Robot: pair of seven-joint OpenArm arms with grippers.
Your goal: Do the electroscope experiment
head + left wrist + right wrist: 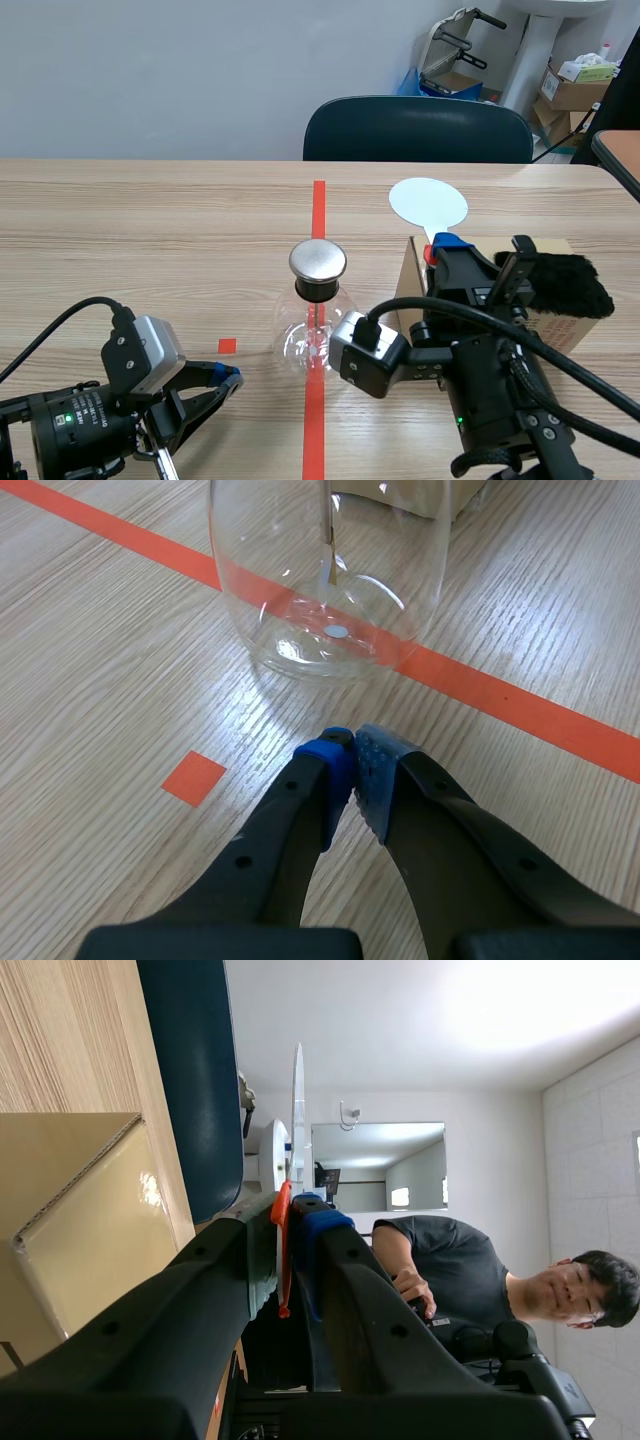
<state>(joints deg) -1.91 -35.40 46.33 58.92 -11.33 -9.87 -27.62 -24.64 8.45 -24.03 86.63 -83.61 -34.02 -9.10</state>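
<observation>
Glass electroscope flask (pixel 312 335) sits right on the long red tape line (pixel 318 200), roughly mid-table and a bit toward the near edge, with its shiny metal cap (pixel 318 260) on top. You can see a thin strip (pixel 327 565) hanging inside it from the left wrist cam, but I can't tell whether the leaves are spread or not.

Right gripper (pixel 440 245) is clamped on the red handle (pixel 283 1250) of a flat white disc (pixel 428 203), holding it up over the cardboard box (pixel 555 330) near the right edge. A patch of black fur (pixel 565 283) lies on top of that box. Left gripper (pixel 232 378) is parked low by the near left corner, pads pressed together on nothing, tips pointing at the flask and well short of it.

My read: we're at the "carry the charged disc over" stage, disc in hand but nowhere near the cap yet. Next move probably needs the right arm to swing the disc left and down toward the metal cap, face close to it or lightly touching. Tricky bits are keeping the disc off the box and the wood, and not bumping the flask, since it looks light and tippy.
</observation>
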